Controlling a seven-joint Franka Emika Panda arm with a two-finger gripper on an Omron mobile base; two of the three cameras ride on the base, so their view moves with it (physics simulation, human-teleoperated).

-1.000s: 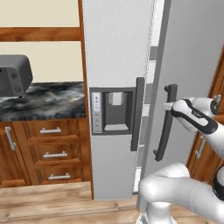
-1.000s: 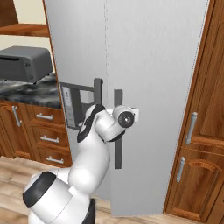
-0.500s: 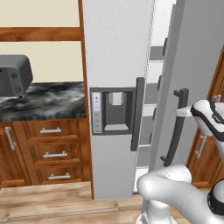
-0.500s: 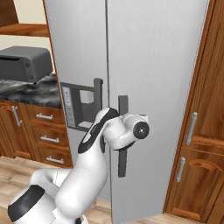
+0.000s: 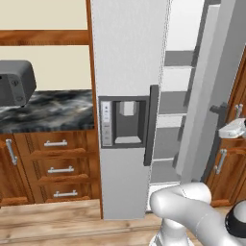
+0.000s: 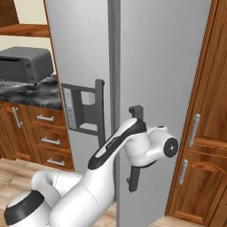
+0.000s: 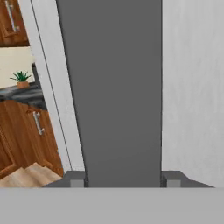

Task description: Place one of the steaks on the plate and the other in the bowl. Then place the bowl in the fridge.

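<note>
Here, left to right. Far left of the jaws: a grey toaster oven (image 5: pixel 14 81) on the dark marble desk (image 5: pixel 53 111), wooden drawers (image 5: pixel 57 168) below. Nearer, the fridge (image 5: pixel 127 57), its left door shut, with the water dispenser panel (image 5: pixel 122 122) and a dark vertical handle (image 5: pixel 152 125). Next, the gap where the right door (image 5: pixel 211 96) stands swung out, pale shelves (image 5: pixel 170 103) showing inside. In the hand view the right door's handle (image 7: pixel 116 92) runs straight up between the two finger tips (image 7: pixel 77 183), one at each side of it; the jaws (image 7: pixel 125 183) are clamped on that handle. Right of the jaws: wooden cabinet doors (image 6: pixel 199 133) with metal pulls.
</note>
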